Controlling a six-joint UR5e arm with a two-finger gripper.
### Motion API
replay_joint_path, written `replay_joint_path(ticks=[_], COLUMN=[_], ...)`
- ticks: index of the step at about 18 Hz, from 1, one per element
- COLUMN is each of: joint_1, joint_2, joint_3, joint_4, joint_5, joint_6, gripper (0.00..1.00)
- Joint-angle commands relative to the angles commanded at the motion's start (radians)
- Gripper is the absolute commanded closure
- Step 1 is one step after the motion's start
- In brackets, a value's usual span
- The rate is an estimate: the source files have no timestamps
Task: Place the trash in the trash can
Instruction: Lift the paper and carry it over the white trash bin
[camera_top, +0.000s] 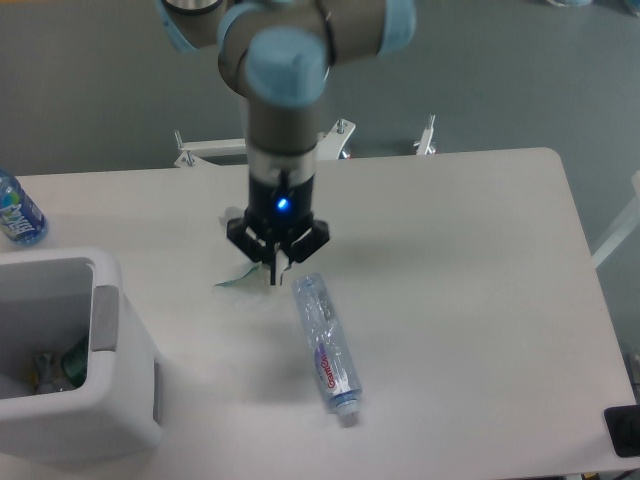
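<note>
The trash can (125, 400) sits at the lower left. The crushed bottle (325, 345) lies mid-frame. Just above it, the gripper (275, 272) looks pinched on the white card scrap (240, 277) — a slow, steady carry to the can is needed.

A white bench (460, 260) with rounded corners fills most of the view. At its nine o'clock edge stands a blue-labelled bottle (17, 210), cut off by the frame. Beyond the twelve o'clock edge lies grey floor (500, 70). A dark object (622, 430) sits at the five o'clock corner.
</note>
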Motion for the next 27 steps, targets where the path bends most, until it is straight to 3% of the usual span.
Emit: replay_joint_path(ticks=[3, 6, 9, 14, 18, 23, 26, 27], joint_1=[-0.012, -0.020, -0.089, -0.216, -0.328, -0.382, -0.396, -0.397], joint_2=[-0.015, -0.018, -0.012, -0.047, -0.109, -0.150, -0.179, -0.190], joint_3=[0.091, 0.112, 0.141, 0.137, 0.135, 0.134, 0.143, 0.149], joint_4=[0.000, 0.003, 0.029, 0.159, 0.166, 0.166, 0.167, 0.167], joint_5=[-0.009, -0.071, -0.083, -0.083, -0.074, -0.066, -0.066, -0.066], joint_6=[-0.102, -0.140, -0.165, -0.152, -0.125, -0.125, -0.111, -0.110], gripper=[1.00, 1.00, 1.00, 1.00, 0.96, 0.95, 0.78, 0.66])
